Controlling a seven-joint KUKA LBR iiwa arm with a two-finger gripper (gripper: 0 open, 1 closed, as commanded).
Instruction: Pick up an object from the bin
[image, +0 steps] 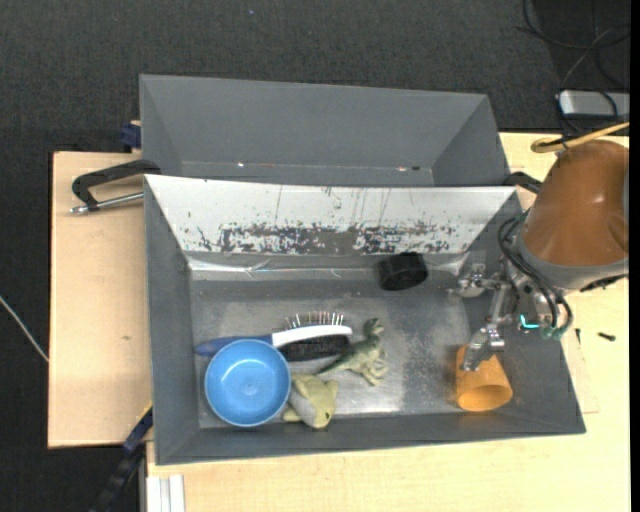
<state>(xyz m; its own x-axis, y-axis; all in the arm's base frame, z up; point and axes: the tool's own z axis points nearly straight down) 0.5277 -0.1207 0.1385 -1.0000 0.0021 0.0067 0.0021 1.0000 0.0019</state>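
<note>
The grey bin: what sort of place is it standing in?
Probably a robot-grasping test bench: a grey metal bin holds unrelated things, like a blue bowl and a toy dinosaur, and a robot gripper hangs by an orange cup.

bin, things on its floor: one cluster, two strays.
near left corner: bowl, mouth up, close to the near wall.
brush just behind and right of the bowl, touching its rim.
toy dinosaur right of the brush, against its end, toward mid-floor.
soft lump in front of the brush, beside the bowl, near the near wall.
foot of the far wall, right of centre: small round thing, well apart from the cluster.
near right corner: cup, alone.
pincer over the cup's far end, close to the right wall; contact unclear.
</note>
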